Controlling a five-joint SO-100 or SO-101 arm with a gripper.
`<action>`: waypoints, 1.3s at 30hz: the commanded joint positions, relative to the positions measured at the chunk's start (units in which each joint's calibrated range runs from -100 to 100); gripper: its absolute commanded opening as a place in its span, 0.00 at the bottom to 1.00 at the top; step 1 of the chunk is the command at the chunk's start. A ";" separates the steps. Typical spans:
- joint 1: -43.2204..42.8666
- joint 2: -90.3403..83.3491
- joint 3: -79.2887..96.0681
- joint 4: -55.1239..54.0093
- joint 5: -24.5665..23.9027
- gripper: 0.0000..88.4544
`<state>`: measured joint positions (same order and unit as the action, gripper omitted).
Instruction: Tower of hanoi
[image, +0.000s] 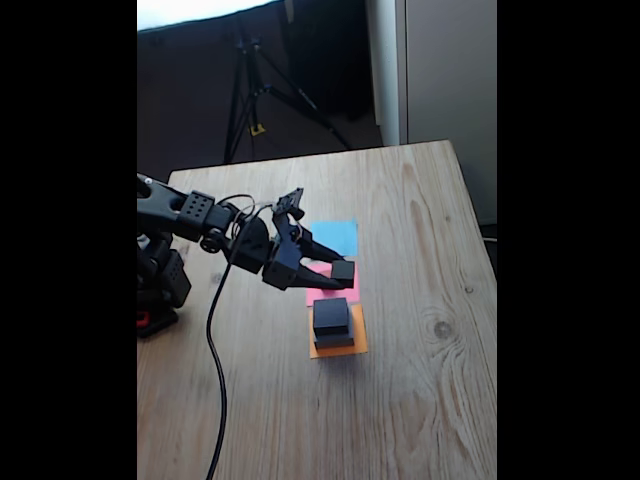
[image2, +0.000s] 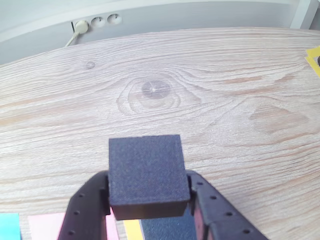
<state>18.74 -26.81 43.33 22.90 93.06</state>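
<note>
because the puzzle moves one block at a time between the paper squares, the pincer (image: 335, 272) is clamped on the small dark grey block (image2: 146, 176) by its two sides, holding it level and clear of the bench (image: 420, 230), above the pink paper square (image: 322, 293). the block sits right between the fingertips at the pincer's tip, while the black block (image: 331, 316) rests on the wide grey block (image: 334, 341) on the orange paper square (image: 340, 349), just beside and below it in the fixed view; the blue paper square (image: 336, 237) lies at the far end of the row.
</note>
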 joint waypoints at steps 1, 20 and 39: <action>-1.82 -5.52 -14.33 23.28 1.09 0.06; -17.44 -12.94 -56.87 77.10 4.77 0.05; -26.05 -24.90 -6.97 43.84 6.94 0.05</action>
<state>-6.04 -49.55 25.86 77.98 98.96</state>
